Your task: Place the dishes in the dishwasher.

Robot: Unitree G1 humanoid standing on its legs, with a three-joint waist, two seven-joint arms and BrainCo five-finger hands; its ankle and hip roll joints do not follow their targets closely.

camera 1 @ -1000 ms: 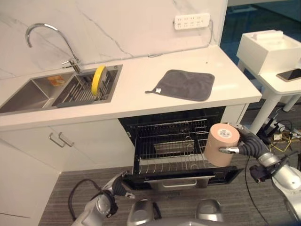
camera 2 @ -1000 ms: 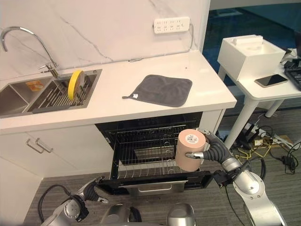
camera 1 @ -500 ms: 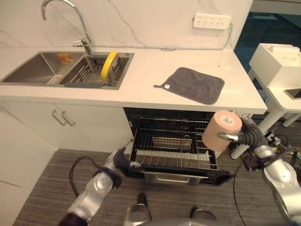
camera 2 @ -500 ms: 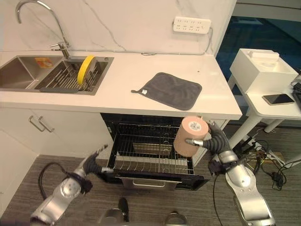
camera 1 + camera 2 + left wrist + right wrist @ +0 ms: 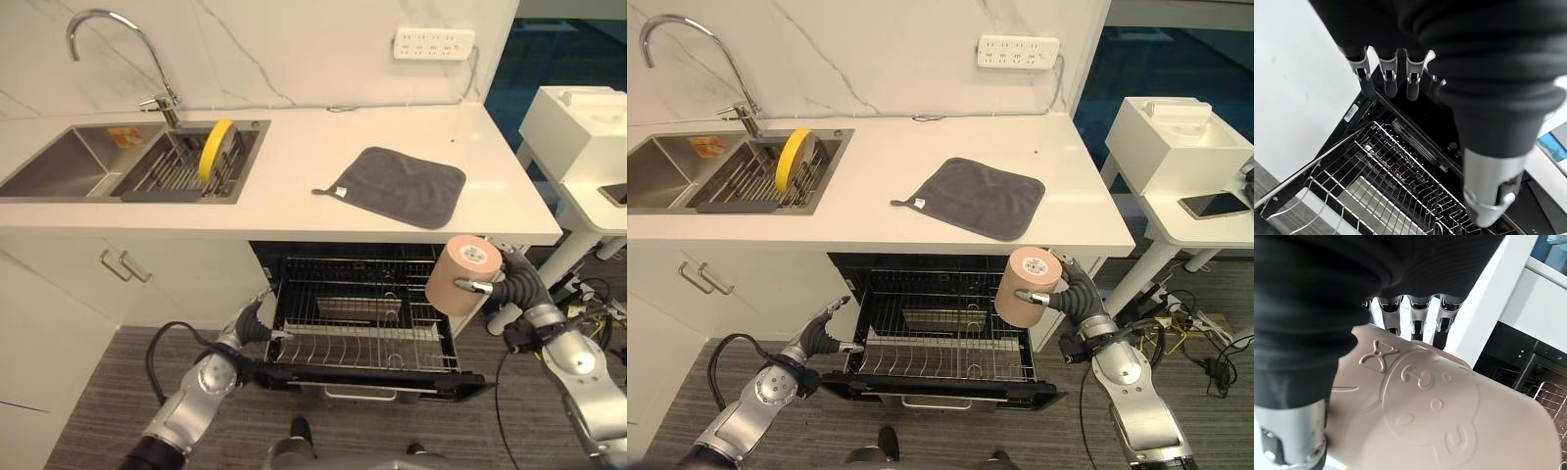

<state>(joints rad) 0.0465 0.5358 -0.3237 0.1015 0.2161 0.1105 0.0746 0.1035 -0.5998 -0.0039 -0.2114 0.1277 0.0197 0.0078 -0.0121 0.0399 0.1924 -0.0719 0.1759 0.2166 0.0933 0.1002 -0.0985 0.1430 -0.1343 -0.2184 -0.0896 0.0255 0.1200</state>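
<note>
Nearest you, the left hand (image 5: pixel 253 326), fingers straight, rests at the front left corner of the pulled-out dishwasher rack (image 5: pixel 362 333). To the right, your right hand (image 5: pixel 509 284) is curled round a pink cup (image 5: pixel 461 274), held with its labelled end up above the rack's right edge. The step in hand is loading this cup; next, lower it leftward into the rack, mouth down, before letting go. Farther back, a grey cloth (image 5: pixel 400 184) lies on the tabletop (image 5: pixel 284 181), and a yellow plate (image 5: pixel 211 150) stands in the sink rack (image 5: pixel 181 171), yet to load.
</note>
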